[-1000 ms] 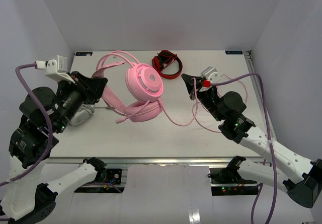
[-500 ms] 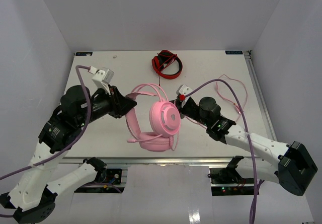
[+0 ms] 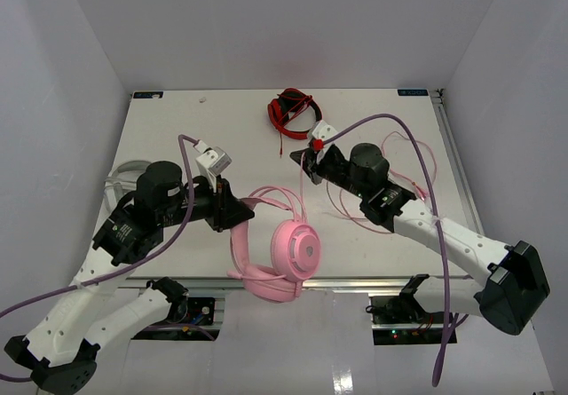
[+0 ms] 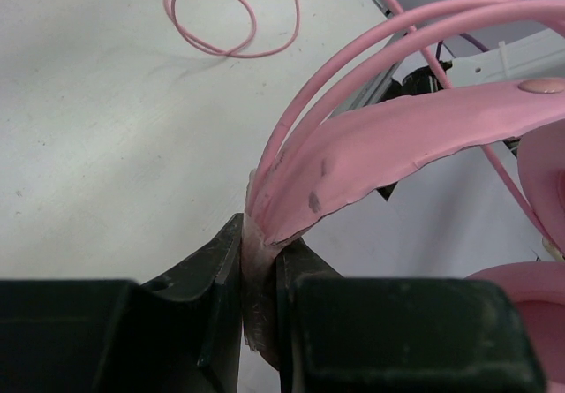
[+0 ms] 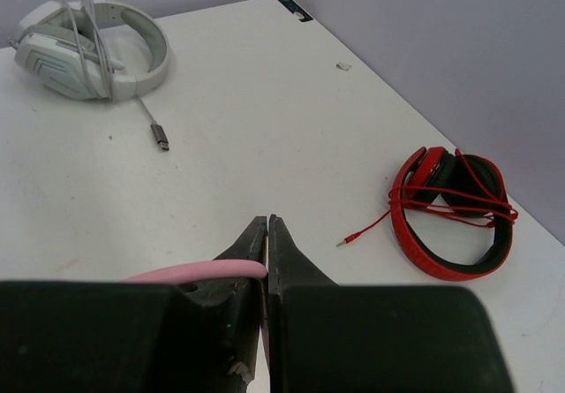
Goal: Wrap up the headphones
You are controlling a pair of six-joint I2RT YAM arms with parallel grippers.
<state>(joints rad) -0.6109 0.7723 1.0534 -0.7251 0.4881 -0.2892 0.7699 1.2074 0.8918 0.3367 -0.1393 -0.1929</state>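
**Top view:** The headphones (image 3: 286, 255) hang over the near edge of the bench (image 3: 177, 138), well toward the arm bases from the red headphones (image 3: 295, 115). The left claw (image 3: 234, 214) is clamped on their headband (image 3: 240, 240). The right claw (image 3: 302, 159), just on the near side of the red headphones, is pressed together on the thin pink cable (image 3: 302, 198). More cable trails in slack loops to the right of the red pair. No turn of cable shows around the band, so the wrapping looks barely begun, with nearly all of the winding left to do.

**Left wrist:** Only this view shows the grip closely: the band's middle is squeezed between both fingers (image 4: 221, 274). A free loop of cable lies on the bench beyond. One strand crosses behind the band, and whether it touches the band cannot be told.

**Right wrist:** The jaws are closed tight, with pink cable leaving them to the left. Only here do the grey-white headphones (image 5: 93, 47) show whole, cord and plug beside them, across the bench from the red headphones. The pink ear cups are out of frame.
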